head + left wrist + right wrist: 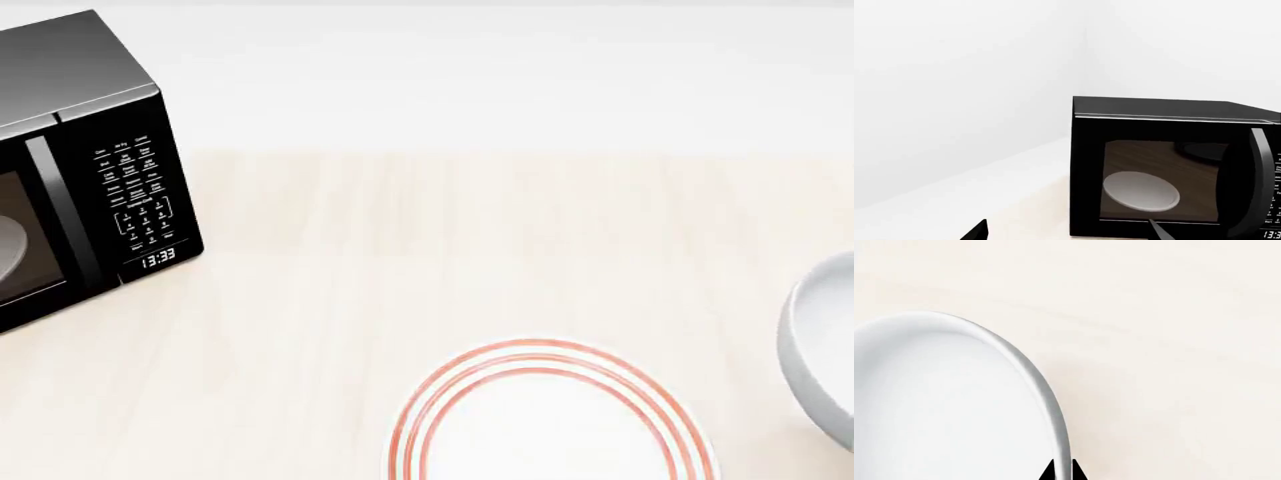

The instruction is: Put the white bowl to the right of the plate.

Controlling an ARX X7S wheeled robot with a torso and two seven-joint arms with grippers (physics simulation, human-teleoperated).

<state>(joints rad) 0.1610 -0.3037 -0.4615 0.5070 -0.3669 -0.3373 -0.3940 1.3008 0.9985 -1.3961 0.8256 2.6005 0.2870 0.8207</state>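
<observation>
One white bowl, one plate, one microwave.

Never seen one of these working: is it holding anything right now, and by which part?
The right gripper straddles the white bowl rim; a firm grip cannot be told.

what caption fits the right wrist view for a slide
Right gripper fingertips straddling the white bowl rim above the pale table.
</observation>
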